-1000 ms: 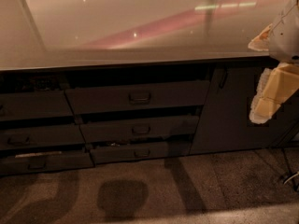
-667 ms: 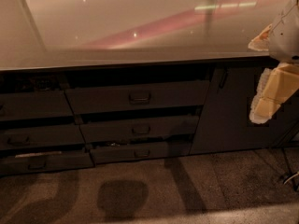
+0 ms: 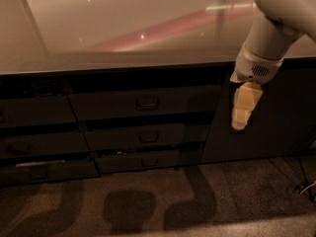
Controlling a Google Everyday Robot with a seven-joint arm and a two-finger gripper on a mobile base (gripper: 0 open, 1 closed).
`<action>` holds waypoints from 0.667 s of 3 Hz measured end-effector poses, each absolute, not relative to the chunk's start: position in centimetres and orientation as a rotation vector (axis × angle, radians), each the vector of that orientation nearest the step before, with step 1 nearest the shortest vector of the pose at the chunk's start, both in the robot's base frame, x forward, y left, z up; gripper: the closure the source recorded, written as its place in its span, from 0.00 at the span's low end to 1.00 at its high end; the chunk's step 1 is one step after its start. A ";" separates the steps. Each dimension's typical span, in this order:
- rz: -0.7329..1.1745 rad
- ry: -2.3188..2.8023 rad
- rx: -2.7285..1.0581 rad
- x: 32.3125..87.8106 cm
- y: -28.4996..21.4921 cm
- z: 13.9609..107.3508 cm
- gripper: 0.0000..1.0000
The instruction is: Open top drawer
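Currently gripper [image 3: 240, 121] hangs right of top drawer [image 3: 113, 104], before cabinet door [image 3: 289, 117]; grip state unclear

office kitchenette: glossy counter [image 3: 123, 58] over dark drawer banks [image 3: 113, 137], speckled floor [image 3: 247, 196], gripper [image 3: 241, 118] before cabinet door [image 3: 289, 117]

The top drawer [image 3: 108, 105] is set directly under the countertop [image 3: 123, 28], in the middle column. The middle drawer [image 3: 118, 138] and then the bottom drawer [image 3: 123, 162] are stacked at its 6 o'clock. A left column of drawers [image 3: 34, 132] is placed at its 9 o'clock, the cabinet door [image 3: 281, 122] at its 3 o'clock. The gripper [image 3: 240, 121] is held before that door's left edge, at 3 o'clock from the drawer's handle [image 3: 147, 103] and apart from it. The floor [image 3: 247, 201] is spread in front.
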State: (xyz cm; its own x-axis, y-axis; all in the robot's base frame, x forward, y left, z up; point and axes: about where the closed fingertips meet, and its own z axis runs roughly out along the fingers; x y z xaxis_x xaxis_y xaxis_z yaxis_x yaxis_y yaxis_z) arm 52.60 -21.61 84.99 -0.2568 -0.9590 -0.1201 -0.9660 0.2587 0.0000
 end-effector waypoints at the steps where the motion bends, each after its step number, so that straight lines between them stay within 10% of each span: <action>1: 0.109 2.411 -1.851 52.8 -21.6 84.9 0.00; 2: 0.019 2.335 -1.881 52.1 -21.5 84.8 0.00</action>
